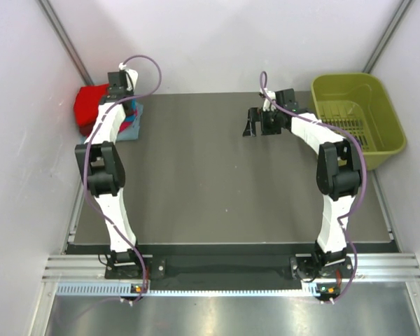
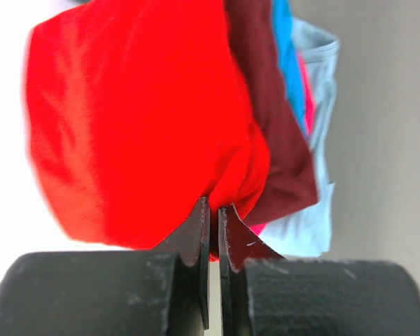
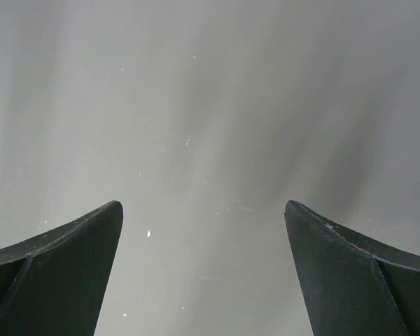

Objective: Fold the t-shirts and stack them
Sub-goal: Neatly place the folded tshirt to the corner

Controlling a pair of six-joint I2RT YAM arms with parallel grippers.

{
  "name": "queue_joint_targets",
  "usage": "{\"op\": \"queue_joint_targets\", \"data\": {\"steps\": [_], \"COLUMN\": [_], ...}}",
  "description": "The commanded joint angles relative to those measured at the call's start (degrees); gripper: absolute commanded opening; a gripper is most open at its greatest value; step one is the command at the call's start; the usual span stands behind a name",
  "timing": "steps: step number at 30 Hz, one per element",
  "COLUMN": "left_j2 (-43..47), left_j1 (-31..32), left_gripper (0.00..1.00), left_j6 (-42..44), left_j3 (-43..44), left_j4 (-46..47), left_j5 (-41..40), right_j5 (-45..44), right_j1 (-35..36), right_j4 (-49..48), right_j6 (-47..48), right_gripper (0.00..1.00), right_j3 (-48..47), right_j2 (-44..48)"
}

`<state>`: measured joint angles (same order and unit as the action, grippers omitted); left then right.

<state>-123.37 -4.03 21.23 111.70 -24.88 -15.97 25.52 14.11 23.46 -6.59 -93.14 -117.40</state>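
Currently the left gripper (image 2: 213, 208) is nearly closed, its jaws pinching a fold at the edge of the red t-shirt (image 2: 140, 119). Only a thin slit shows between the fingers (image 2: 196, 234). The red shirt is bunched up right in front of the fingertips, at the far-left corner of the desk (image 1: 196, 182), against the wall.

Stack sits just under the red one and touches it:
- maroon t-shirt (image 2: 276, 140), pressed against the red cloth
- teal t-shirt (image 2: 283, 42), only an edge showing
- magenta-pink t-shirt (image 2: 306, 91), a thin strip
- pale blue t-shirt (image 2: 322, 147), outermost

Can't tell from the wrist view how neat the folds are, since only the edges show.

Right gripper (image 3: 203, 204) is wide open and holds nothing. It hangs over bare desk at the far middle-right, well apart from the shirts.

Olive-green plastic basket (image 1: 381, 154) sits at the far-right corner of the desk. Its slotted floor is in plain view and no cloth is seen in it.

Count: 5 t-shirts (one of each colour), 1 basket, 2 grippers.
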Motion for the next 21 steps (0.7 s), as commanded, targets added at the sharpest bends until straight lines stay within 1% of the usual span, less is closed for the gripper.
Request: {"op": "queue_joint_targets", "data": {"steps": [1,4,5,6,7,9,10,11,12,13,14,15,17,18,19,20,21], "left_j2": [5.3,4.8,4.2,3.9,3.7,4.1,5.1,5.7,6.5,8.4,9.5,10.7,13.4,14.2,15.2,15.5,15.6], "left_j1": [-1.3,-1.3,-1.2,-1.1,-0.5,0.1,1.3,2.1,3.1,4.4,6.2,7.3,10.5,12.2,12.7,13.3,14.6], "left_gripper": [0.00,0.00,0.08,0.21,0.47,0.60,0.63,0.72,0.74,0.77,0.78,0.79,0.80,0.80,0.81,0.82,0.82], "left_j6": [1.0,0.8,0.8,0.6,-0.8,-2.3,-2.9,-2.9,-3.1,-4.3,-5.2,-6.4,-11.4,-13.9,-20.9,-24.1,-25.9], "left_j3": [-1.6,-0.8,-0.3,0.3,2.0,3.4,4.7,5.2,5.6,5.9,5.7,5.5,4.1,3.3,0.6,-1.6,-3.9], "left_j4": [-2.3,-2.8,-2.9,-2.8,-2.9,-3.0,-3.0,-3.0,-2.7,-2.3,-1.0,-0.3,1.1,1.0,0.8,0.5,-0.2], "left_j5": [-2.2,-2.0,-1.4,-1.5,-0.7,0.7,2.0,2.4,2.6,3.5,4.1,4.3,6.3,7.3,9.2,13.9,15.0], "right_j5": [0.4,0.3,0.1,-0.8,-1.7,-3.8,-6.9,-8.8,-10.9,-15.8,-18.5,-23.4,-27.0,-30.5,-31.0,-31.0,-31.5], "right_j1": [0.8,1.3,1.4,1.4,1.6,1.6,1.6,1.6,1.7,1.6,1.6,1.6,1.7,1.7,1.8,1.9,2.0], "right_j4": [-1.6,-1.7,-1.7,-1.7,-1.7,-1.4,-1.2,-1.0,-0.8,-0.9,-0.8,-0.9,-1.1,-1.3,-1.8,-1.6,-1.5], "right_j6": [0.4,0.3,0.1,0.1,0.4,0.5,0.7,1.4,1.8,2.0,2.5,2.7,4.5,4.7,4.8,6.1,6.1], "right_gripper": [1.00,1.00,1.00,1.00,1.00,1.00,1.00,1.00,1.00,1.00,1.00,1.00,1.00,1.00,1.00,1.00,1.00], "right_j3": [-3.5,-4.4,-4.7,-4.8,-4.8,-4.9,-4.9,-5.0,-5.1,-5.2,-5.3,-5.3,-5.4,-5.2,-5.0,-4.9,-4.6], "right_j2": [-0.3,-0.8,-0.8,-0.7,-0.5,0.6,1.1,1.7,3.2,3.9,4.7,6.2,7.5,8.8,9.3,9.6,9.9]}}
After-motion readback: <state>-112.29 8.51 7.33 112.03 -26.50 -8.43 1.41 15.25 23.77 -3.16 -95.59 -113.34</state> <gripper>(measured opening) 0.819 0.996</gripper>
